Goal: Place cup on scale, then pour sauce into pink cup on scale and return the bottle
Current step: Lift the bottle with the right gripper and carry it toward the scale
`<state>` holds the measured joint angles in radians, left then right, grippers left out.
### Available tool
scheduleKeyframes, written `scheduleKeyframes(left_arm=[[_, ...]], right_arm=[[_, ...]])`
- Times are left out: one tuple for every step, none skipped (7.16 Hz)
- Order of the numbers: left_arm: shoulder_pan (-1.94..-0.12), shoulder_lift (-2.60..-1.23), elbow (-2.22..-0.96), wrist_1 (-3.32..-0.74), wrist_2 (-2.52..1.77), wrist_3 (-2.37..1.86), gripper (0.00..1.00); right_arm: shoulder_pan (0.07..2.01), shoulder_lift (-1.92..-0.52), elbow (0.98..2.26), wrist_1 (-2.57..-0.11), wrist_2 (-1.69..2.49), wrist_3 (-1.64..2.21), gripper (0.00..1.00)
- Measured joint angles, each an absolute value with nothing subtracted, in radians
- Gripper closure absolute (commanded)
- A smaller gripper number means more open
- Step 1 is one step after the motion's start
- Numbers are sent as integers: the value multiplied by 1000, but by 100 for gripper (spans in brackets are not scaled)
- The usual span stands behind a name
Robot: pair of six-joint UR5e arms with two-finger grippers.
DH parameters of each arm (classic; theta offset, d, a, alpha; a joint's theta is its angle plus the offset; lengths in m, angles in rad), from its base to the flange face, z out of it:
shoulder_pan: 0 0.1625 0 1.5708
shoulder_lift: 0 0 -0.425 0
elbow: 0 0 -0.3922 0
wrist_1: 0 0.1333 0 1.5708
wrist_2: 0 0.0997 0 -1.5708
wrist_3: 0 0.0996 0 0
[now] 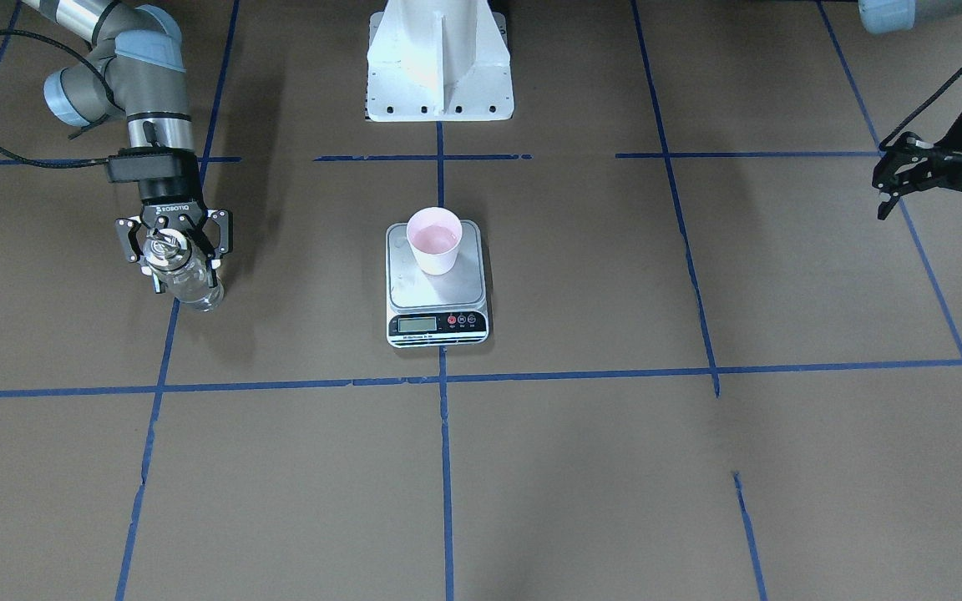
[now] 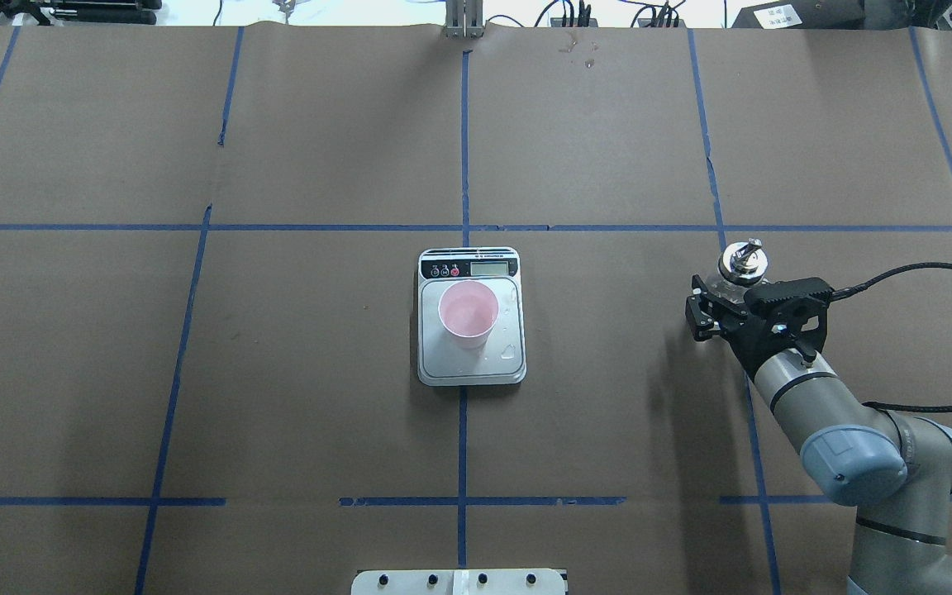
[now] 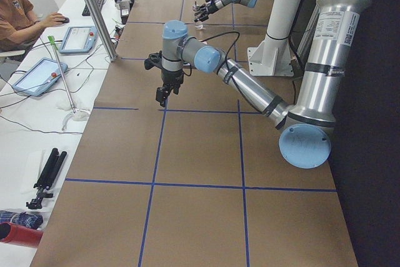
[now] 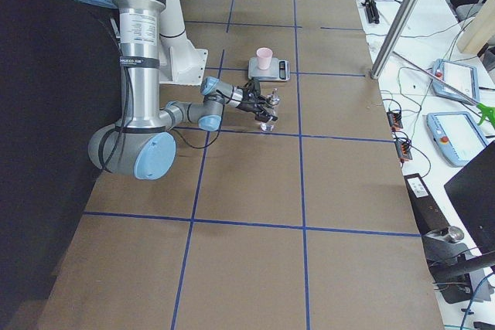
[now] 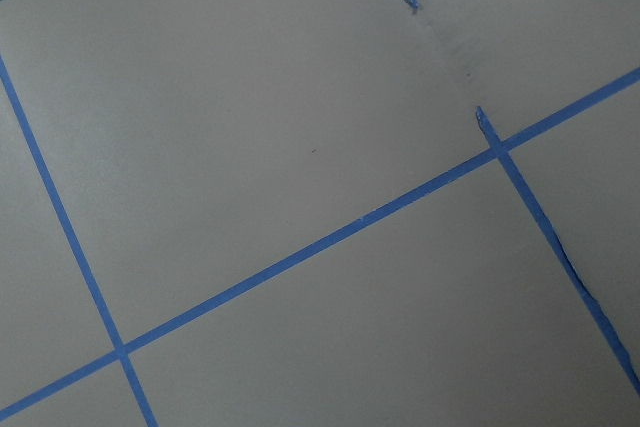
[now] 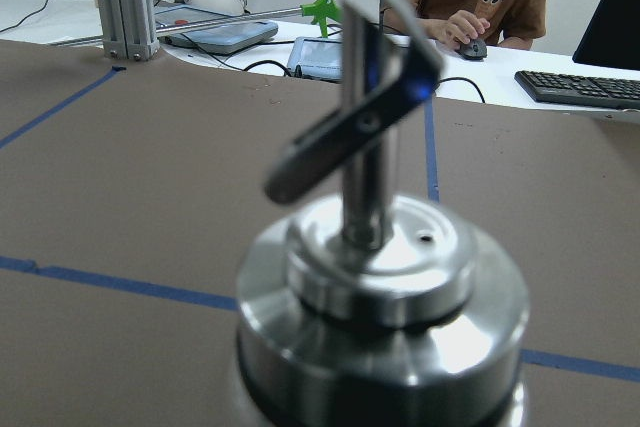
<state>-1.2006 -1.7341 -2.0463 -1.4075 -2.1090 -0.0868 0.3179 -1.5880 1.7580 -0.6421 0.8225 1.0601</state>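
The pink cup (image 1: 433, 242) stands upright on the near half of the scale (image 1: 437, 294), at the table's middle; it also shows in the overhead view (image 2: 468, 312). The steel platform (image 2: 443, 364) has a few wet spots. My right gripper (image 1: 183, 271) is closing on the clear glass bottle (image 1: 190, 285), which is upright at table level on my right side, well away from the scale. Its silver spout cap (image 2: 742, 263) fills the right wrist view (image 6: 380, 297). My left gripper (image 1: 932, 209) is open and empty, off to my left above bare table.
The white robot pedestal (image 1: 439, 63) stands behind the scale. Blue tape lines (image 1: 448, 376) cross the brown table cover. Tablets and cables (image 3: 37, 76) lie beyond the table's far edge, where an operator (image 3: 15, 10) sits.
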Motion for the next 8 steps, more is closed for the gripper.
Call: scheduleKeyframes(left_arm=[[-1202, -1735, -2046, -1407, -2109, -87, 0], [-1203, -1737, -2046, -1406, -2109, -87, 0], [-1205, -1737, -2046, -1405, -2109, -86, 0], [-1208, -1737, -2046, -1405, -2109, -83, 0], [-1210, -1737, -2045, -1405, -2109, -79, 0], [-1212, -1734, -2043, -1405, -2108, -76, 0], [-1216, -1730, -2042, -1405, -2107, -74, 0], [-1229, -1727, -2040, -1406, -2107, -53, 0]], right_arm=[[333, -1586, 1767, -643, 845, 1055, 100], [362, -1583, 1789, -649, 886, 1026, 100], [397, -1582, 1824, -677, 922, 974, 100], [423, -1580, 1878, -741, 949, 923, 100], [439, -1562, 1931, -818, 968, 888, 100], [449, -1516, 1970, -907, 970, 869, 100], [454, -1459, 1986, -993, 953, 858, 100], [456, -1407, 1989, -1066, 927, 838, 100]])
